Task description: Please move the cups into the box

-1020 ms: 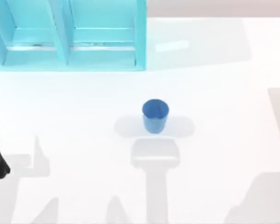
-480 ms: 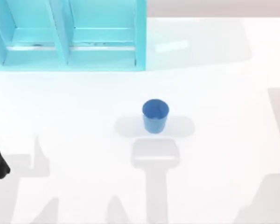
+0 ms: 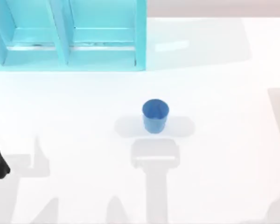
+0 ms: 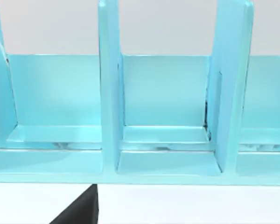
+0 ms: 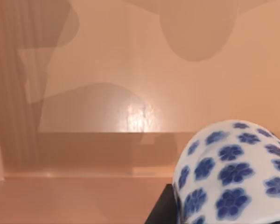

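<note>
One blue cup (image 3: 155, 116) stays put mid-table; floral cup (image 5: 233, 172) over tan box (image 5: 84, 154), finger states unclear

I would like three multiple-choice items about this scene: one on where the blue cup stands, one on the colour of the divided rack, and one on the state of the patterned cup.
1. Where is the blue cup?
A. Near the middle of the table
B. Inside the rack
C. At the table's right edge

2. What colour is the divided rack?
A. Orange
B. Light turquoise blue
C. Black

3. How does the floral cup appear in the right wrist view?
A. Standing beside the blue cup
B. Lying in a rack compartment
C. Close to the camera, over a tan-orange box interior

Answers: 1 A, since the top view shows it standing upright on the white table, apart from the rack. 2 B, as the top and left wrist views show. 3 C, since tan walls and floor lie behind the cup.
</note>
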Controlling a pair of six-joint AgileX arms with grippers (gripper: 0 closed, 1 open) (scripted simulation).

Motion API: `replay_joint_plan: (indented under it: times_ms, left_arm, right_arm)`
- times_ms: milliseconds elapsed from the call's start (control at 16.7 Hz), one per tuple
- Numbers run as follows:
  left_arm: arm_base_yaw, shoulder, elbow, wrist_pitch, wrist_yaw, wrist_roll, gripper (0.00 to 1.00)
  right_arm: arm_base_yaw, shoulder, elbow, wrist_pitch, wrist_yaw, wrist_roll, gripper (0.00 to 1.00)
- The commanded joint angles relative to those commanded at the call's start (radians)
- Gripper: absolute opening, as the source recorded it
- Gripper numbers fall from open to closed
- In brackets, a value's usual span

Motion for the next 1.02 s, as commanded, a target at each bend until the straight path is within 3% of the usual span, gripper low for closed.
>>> replay_joint_plan:
  times_ms: [180, 960, 1020]
  left_arm:
    - [0.0, 0.0, 0.0, 0.0, 0.0, 0.0, 1.0]
    - [0.0, 0.0, 0.0, 0.0, 0.0, 0.0, 1.0]
    - [0.0, 0.0, 0.0, 0.0, 0.0, 0.0, 1.0]
  right_arm:
    - [0.0, 0.0, 0.0, 0.0, 0.0, 0.0, 0.0]
    - [0.0, 0.0, 0.0, 0.0, 0.0, 0.0, 0.98]
    - [0.0, 0.0, 0.0, 0.0, 0.0, 0.0, 1.0]
